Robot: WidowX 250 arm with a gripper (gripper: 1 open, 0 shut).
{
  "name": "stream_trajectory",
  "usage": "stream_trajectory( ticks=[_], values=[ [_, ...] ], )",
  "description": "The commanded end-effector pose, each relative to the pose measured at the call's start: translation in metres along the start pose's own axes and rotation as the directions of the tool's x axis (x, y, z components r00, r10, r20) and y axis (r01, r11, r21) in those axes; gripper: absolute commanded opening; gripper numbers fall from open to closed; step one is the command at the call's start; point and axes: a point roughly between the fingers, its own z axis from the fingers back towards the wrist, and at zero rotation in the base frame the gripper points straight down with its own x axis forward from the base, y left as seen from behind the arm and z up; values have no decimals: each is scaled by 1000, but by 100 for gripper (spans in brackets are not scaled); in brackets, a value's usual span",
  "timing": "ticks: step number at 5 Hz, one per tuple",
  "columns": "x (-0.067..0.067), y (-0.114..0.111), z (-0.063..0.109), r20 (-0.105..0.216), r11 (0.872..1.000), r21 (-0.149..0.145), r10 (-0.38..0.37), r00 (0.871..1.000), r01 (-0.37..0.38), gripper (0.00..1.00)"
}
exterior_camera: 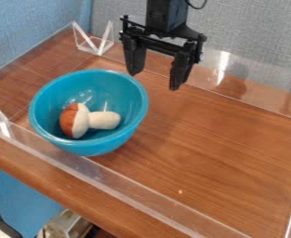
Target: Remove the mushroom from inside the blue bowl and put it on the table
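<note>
A glossy turquoise-blue bowl sits on the left part of the brown wood-grain table. Inside it lies the mushroom on its side, reddish-brown cap to the left and cream stem pointing right. My black gripper hangs pointing down behind and to the right of the bowl, above its far rim. Its two fingers stand wide apart with nothing between them, so it is open.
Low clear acrylic walls run along the front, left and back edges of the table. A blue-grey backdrop stands behind. Bare wood lies to the right of the bowl.
</note>
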Motion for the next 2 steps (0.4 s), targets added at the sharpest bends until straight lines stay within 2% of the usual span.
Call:
stream_trajectory(
  ticks=[1, 2],
  values=[
    [-5, 11, -2, -4, 1000, 9, -20, 1000, 20, 100],
    [-15, 30, -10, -24, 999, 25, -39, 999, 39, 100]
  ],
)
